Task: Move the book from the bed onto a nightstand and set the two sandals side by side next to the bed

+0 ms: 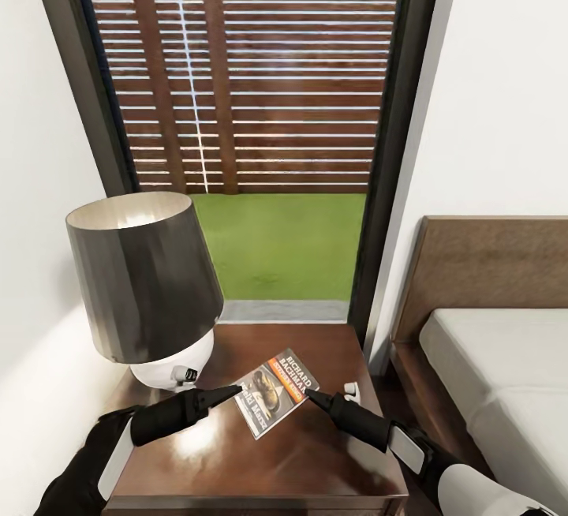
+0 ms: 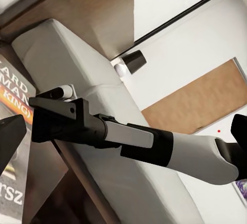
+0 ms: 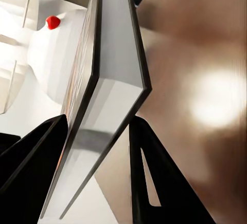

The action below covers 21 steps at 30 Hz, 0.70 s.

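Nearest in the head view, two black tapered grippers meet over the glossy dark-brown top of the nightstand [image 1: 315, 453]. The right gripper [image 1: 309, 394] touches the right edge of the book [image 1: 276, 392]; in the right wrist view its wedge-shaped fingers [image 3: 149, 172] sit on either side of the thick hardcover's pale page edge, clamped on it. The left gripper [image 1: 237, 390] points at the book's left edge; whether its fingers are apart or together cannot be told. The book shows an orange band and white lettering. Behind stands a lamp [image 1: 146, 287] with a dark conical shade on a rounded white base. Right lies the bed [image 1: 489, 358], off-white mattress in brown wood. Beyond, a tall window [image 1: 244, 145] frames grass and slatted fence.
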Tool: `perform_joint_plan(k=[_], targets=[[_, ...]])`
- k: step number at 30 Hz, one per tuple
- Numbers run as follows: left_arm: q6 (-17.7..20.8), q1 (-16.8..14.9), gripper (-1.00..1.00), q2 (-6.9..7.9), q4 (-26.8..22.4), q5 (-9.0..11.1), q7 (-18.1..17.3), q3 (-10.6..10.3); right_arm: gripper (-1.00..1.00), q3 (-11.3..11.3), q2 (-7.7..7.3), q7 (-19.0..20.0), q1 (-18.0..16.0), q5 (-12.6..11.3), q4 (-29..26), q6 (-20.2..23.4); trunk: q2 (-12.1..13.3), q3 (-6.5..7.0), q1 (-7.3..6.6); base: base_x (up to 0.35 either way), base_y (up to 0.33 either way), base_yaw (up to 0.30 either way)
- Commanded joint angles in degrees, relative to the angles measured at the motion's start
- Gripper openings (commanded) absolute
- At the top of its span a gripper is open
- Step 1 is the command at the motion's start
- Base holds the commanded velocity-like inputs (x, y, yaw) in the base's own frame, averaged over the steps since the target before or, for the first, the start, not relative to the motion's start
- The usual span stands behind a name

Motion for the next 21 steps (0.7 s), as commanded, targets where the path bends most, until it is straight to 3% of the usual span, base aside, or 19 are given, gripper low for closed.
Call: perform_joint_plan(k=[1,21], targets=[[0.6,-0.02,1.0,0.01,-0.01,0.1,-0.15,0.0,-1.0,0.26,-0.04,0.06,-0.04,-0.62,-0.01,0.51,-0.02,-0.05,-0.01,0.0,0.0,0.0],[0.6,-0.02,1.0,0.01,-0.01,0.1,-0.1,0.0,-1.0,0.04,-0.09,-0.35,-0.04,-0.54,-0.11,0.68,-0.02,-0.05,-0.01,0.0,0.0,0.0]])
